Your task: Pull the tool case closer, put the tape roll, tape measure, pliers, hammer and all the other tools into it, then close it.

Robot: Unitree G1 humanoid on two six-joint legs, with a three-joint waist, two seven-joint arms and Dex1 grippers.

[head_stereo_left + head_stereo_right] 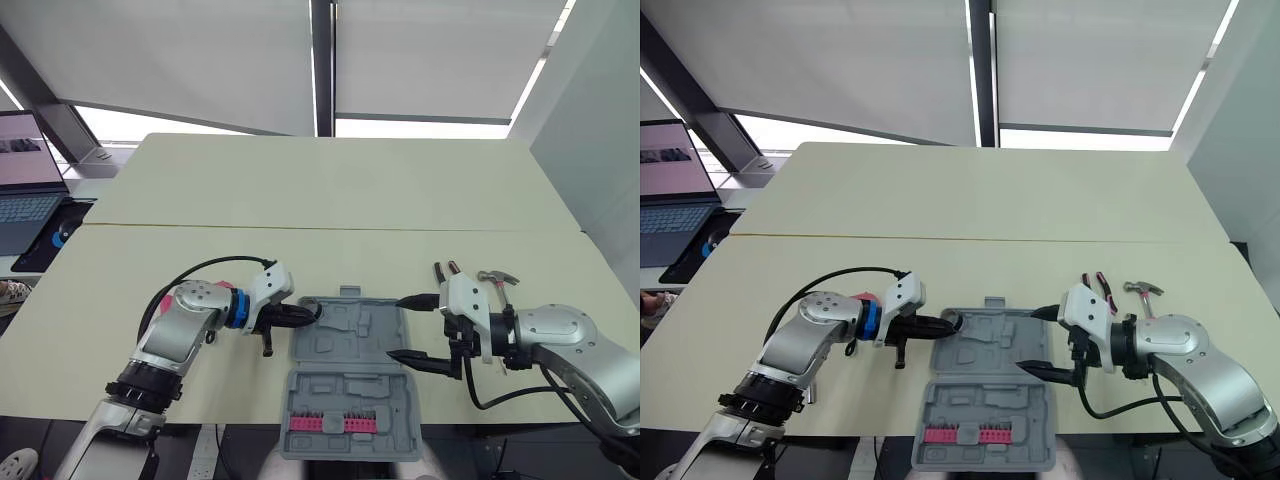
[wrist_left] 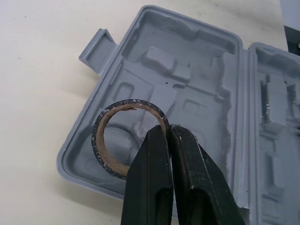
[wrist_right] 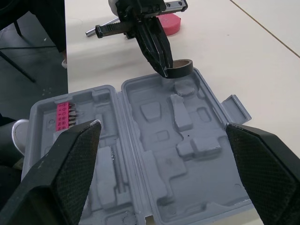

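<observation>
**One roll pinched over the case's left corner**

I have the left gripper [image 2: 168,132] clamped on the wall of the dark tape roll with a brown cardboard core [image 2: 99,143]. It holds the roll just above the open grey moulded-plastic tool case [image 1: 352,345], at the corner of the far half nearest that arm. The ring looks roughly flat, hole facing up, and a rounded recess shows through it directly beneath. I judge the next move to be a short drop and a release, with no sideways travel needed.

The right gripper [image 1: 412,331] hangs at the case's opposite edge, fingers spread wide and empty, well apart from the roll. It is the nearer one for the red-handled pliers [image 1: 447,270] and the small metal hammer [image 1: 497,278], which lie on the table just beyond it.

A flat pink round object [image 3: 166,23], possibly the tape measure, sits on the table behind the left arm. A pink strip of bits [image 1: 330,423] sits in the near half. Nothing blocks the recess.
</observation>
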